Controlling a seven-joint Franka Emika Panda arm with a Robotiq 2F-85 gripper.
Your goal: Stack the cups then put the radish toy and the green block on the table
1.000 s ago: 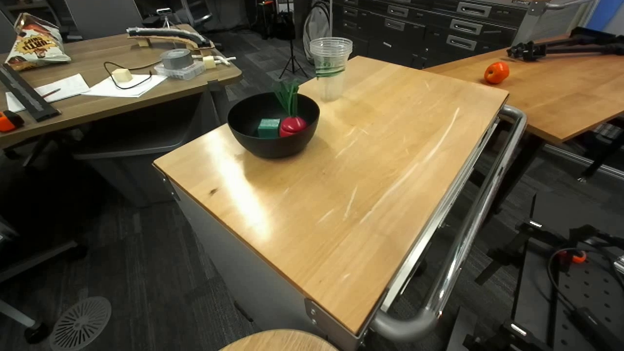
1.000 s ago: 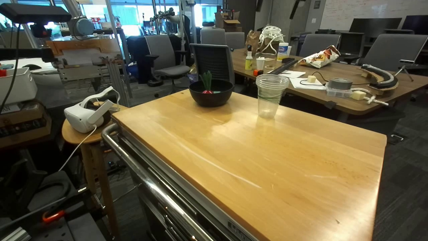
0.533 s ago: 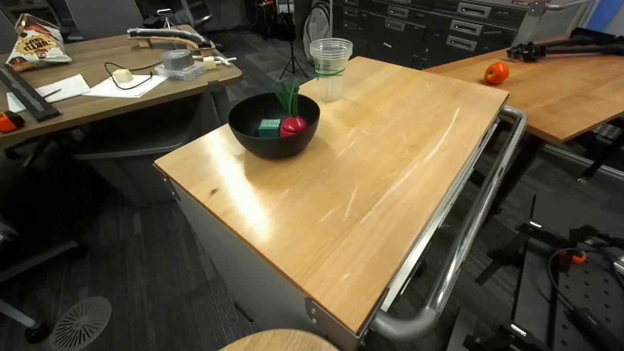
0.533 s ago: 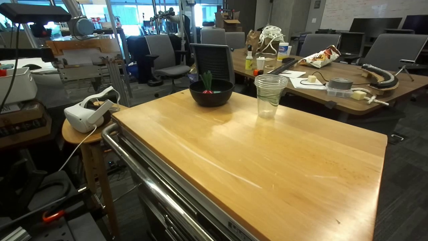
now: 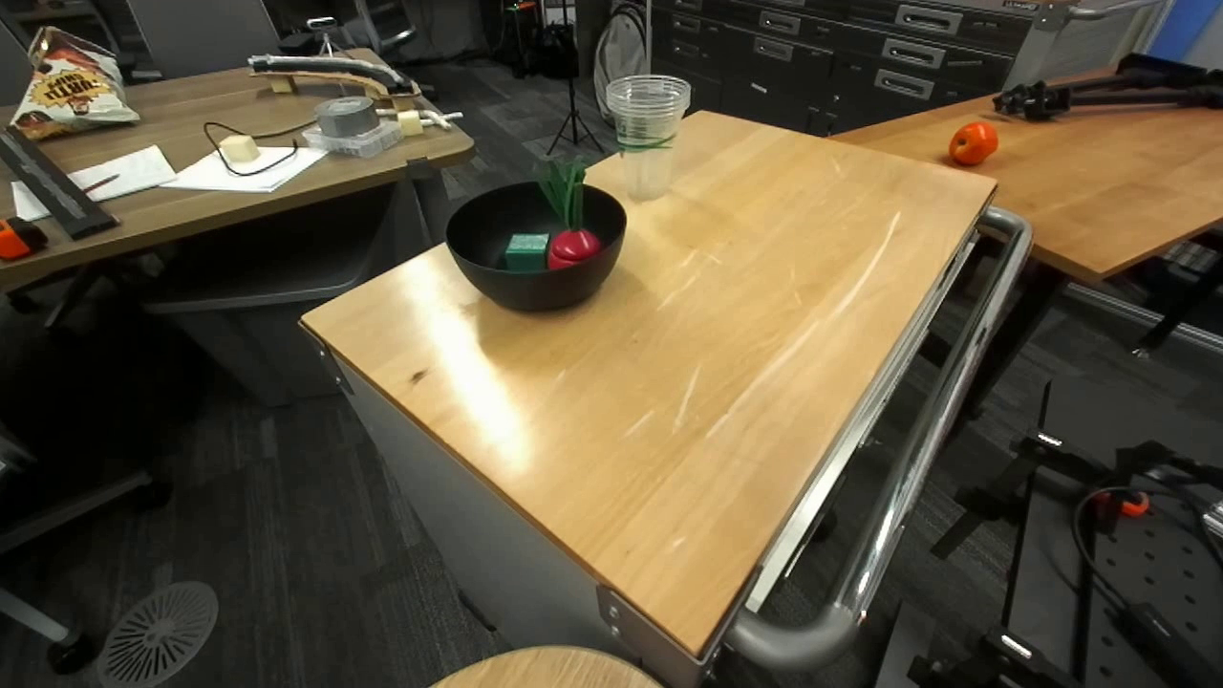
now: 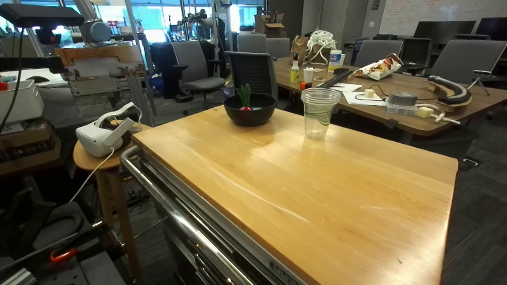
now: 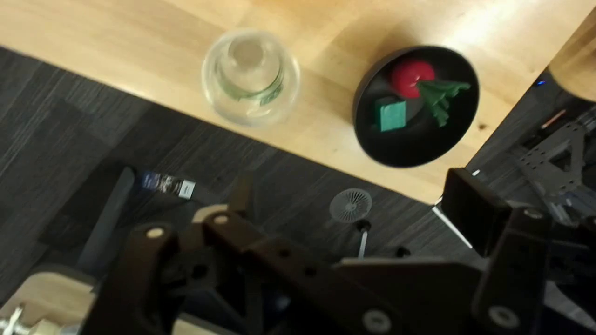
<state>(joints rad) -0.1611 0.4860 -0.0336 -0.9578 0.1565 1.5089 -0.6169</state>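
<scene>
The clear cups [image 5: 652, 119] stand upright as one nested stack on the light-wood table [image 6: 317, 190], close to its far edge. In a black bowl [image 5: 535, 291] beside them lie the radish toy [image 5: 575, 247], red with a green stalk, and the green block [image 5: 527, 250]. From above, the wrist view shows the cups [image 7: 251, 77], radish toy [image 7: 412, 77] and green block [image 7: 392, 116]. My gripper [image 7: 357, 203] is open with wide-spread fingers and nothing between them, apart from cups and bowl. Neither exterior view shows the arm.
A metal rail [image 5: 917, 468] runs along one table edge. A cluttered desk [image 6: 404, 87] stands past the far side. A stool carrying a white headset [image 6: 101, 136] sits near one corner. An orange-red round thing [image 5: 974, 142] rests on a separate table.
The cup stack's rim has shifted slightly left in an exterior view, and its green stripes look a little different. The bowl, radish toy and green block stay put.
</scene>
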